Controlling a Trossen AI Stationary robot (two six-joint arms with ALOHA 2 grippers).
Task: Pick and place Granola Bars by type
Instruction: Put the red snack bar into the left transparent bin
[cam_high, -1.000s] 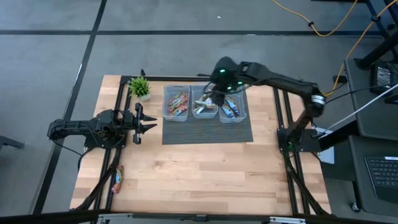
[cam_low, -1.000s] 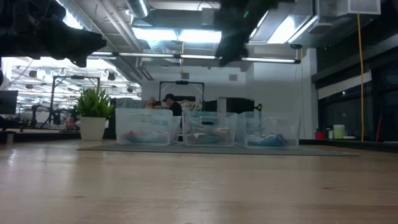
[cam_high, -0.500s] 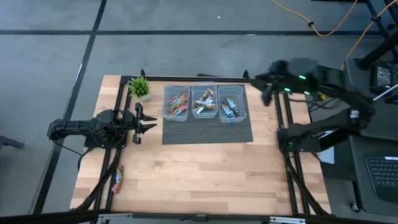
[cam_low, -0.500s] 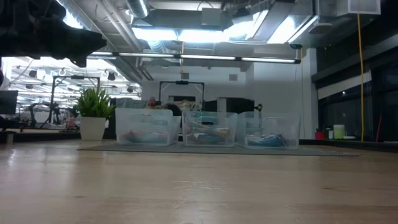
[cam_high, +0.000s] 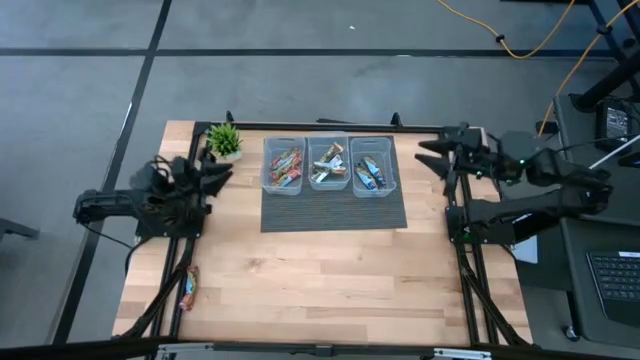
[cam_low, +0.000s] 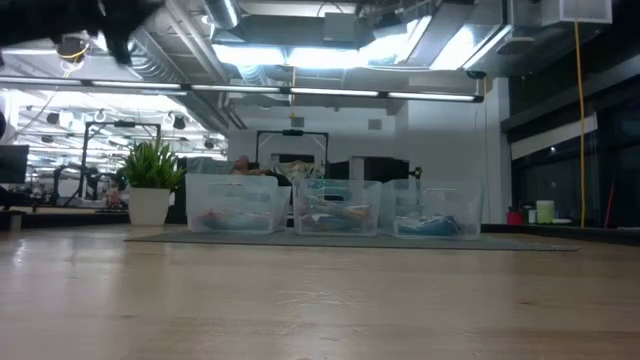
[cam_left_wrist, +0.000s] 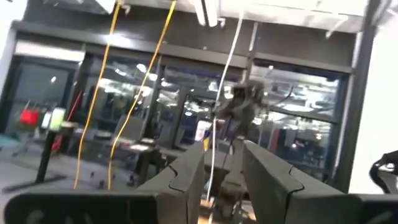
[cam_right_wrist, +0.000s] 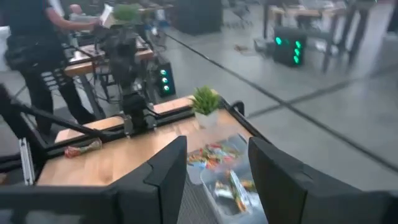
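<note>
The Granola Bars (cam_high: 327, 167) lie sorted in three clear bins (cam_high: 306, 142) on the mat (cam_high: 331, 210). One bar (cam_high: 188, 290) is left far from the bins, at the table (cam_high: 320, 270) edge. Both left jaws (cam_high: 212, 172) and right jaws (cam_high: 435, 156) are open and empty. The risk is that this stray bar is forgotten, or pushed off the edge.

Light wood table (cam_high: 320, 270) with a dark ribbed mat (cam_high: 333, 207) near the back holding three clear bins (cam_high: 329, 166), a little potted plant (cam_high: 225, 141) beside it, one stray bar (cam_high: 188, 289) by the left edge.
</note>
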